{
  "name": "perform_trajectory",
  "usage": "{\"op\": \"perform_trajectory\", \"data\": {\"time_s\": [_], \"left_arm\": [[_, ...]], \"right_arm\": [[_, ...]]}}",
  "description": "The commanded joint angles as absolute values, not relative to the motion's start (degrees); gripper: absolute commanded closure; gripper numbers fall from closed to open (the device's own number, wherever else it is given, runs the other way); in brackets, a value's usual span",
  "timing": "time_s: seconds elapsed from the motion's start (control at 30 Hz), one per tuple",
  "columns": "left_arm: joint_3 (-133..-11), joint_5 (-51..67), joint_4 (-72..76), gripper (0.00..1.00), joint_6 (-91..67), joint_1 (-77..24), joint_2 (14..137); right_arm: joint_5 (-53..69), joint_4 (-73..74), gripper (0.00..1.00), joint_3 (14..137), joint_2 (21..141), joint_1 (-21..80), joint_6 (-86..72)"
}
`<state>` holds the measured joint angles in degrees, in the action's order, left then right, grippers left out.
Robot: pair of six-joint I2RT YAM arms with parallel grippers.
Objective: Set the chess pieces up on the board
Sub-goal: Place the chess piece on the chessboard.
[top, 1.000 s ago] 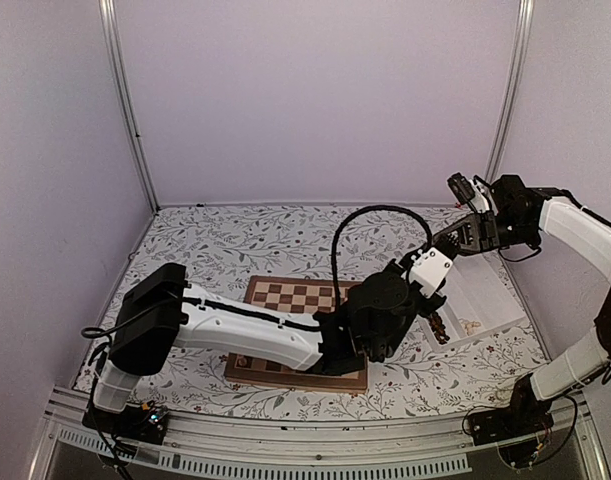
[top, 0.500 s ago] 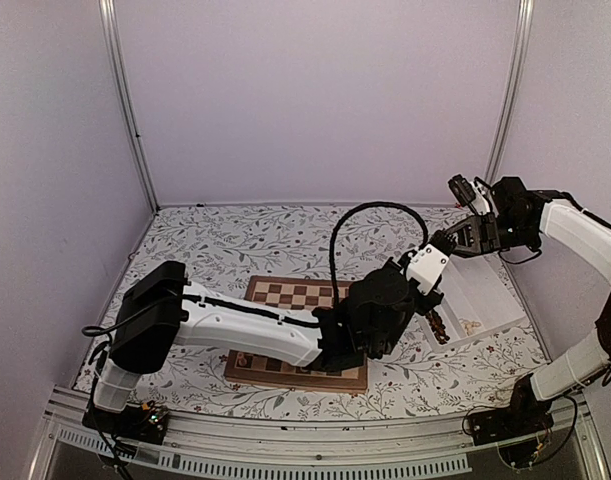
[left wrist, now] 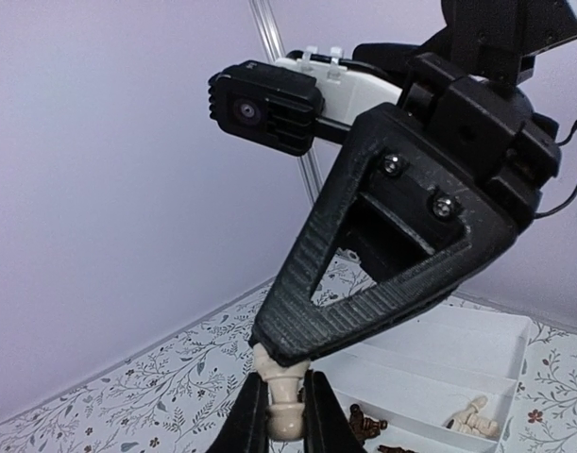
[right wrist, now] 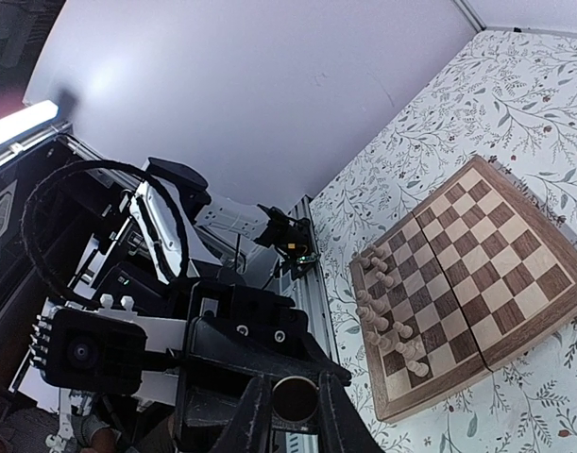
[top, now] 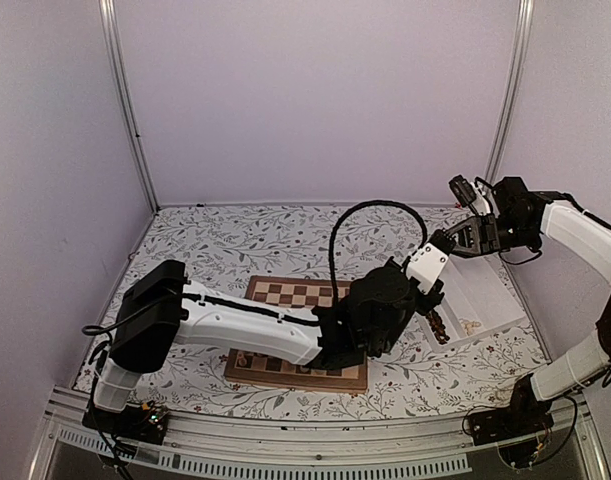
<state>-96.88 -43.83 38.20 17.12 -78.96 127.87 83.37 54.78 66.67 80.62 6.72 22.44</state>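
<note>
While the two arms meet in the air at about two o'clock from the board (top: 290, 295), the left jaws are pinched almost shut on a pale chessman (left wrist: 286, 415), clamping its lower part. The right jaws reach in from between one and two o'clock in the left wrist view and are closed narrowly on the same piece's other end, whose round face shows between them in the right wrist view. The board lies flat on the flower-patterned counter (top: 235, 240) at six o'clock in the overhead view, partly under the left arm (top: 245, 325). Pale pieces (right wrist: 382, 307) stand in two rows along one edge. At three o'clock from the board, a white tray (top: 480, 290) holds dark pieces (top: 438, 325) and loose pale pieces (top: 472, 326) in separate compartments.
</note>
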Motion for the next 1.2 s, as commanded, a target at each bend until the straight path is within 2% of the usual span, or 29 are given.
{"op": "perform_trajectory", "data": {"time_s": [0.0, 0.13, 0.27, 0.4, 0.57, 0.73, 0.9, 1.17], "left_arm": [[-97.25, -41.78, 37.44, 0.93, 15.45, -77.98, 125.65], [-96.77, -41.53, 37.0, 0.95, 15.05, -77.96, 124.98], [-96.01, -40.95, 33.18, 0.97, 14.3, -77.96, 122.61], [-97.28, -38.04, 16.48, 0.98, 9.97, -77.29, 117.22], [-99.89, -27.67, -15.41, 0.98, -3.34, -73.79, 110.37], [-99.78, -14.7, -37.63, 0.97, -12.18, -69.15, 105.97], [-99.54, -7.09, -52.95, 0.97, -14.79, -66.31, 105.81], [-96.23, 0.9, -63.0, 0.98, -15.91, -60.74, 107.87]], "right_arm": [[83.14, 53.73, 0.81, 65.68, 78.93, 6.83, 22.16], [82.68, 53.78, 0.78, 65.71, 78.86, 6.79, 22.19], [80.24, 56.04, 0.58, 67.77, 78.67, 6.85, 23.75], [75.0, 62.52, 0.5, 72.19, 79.42, 6.64, 31.04], [68.39, 61.63, 0.48, 72.35, 79.59, 5.06, 34.86], [59.07, 52.77, 0.47, 67.74, 76.49, 4.82, 33.69], [52.87, 42.22, 0.46, 60.19, 72.22, 4.82, 32.29], [56.22, 38.68, 0.46, 55.31, 74.09, 4.81, 31.28]]}}
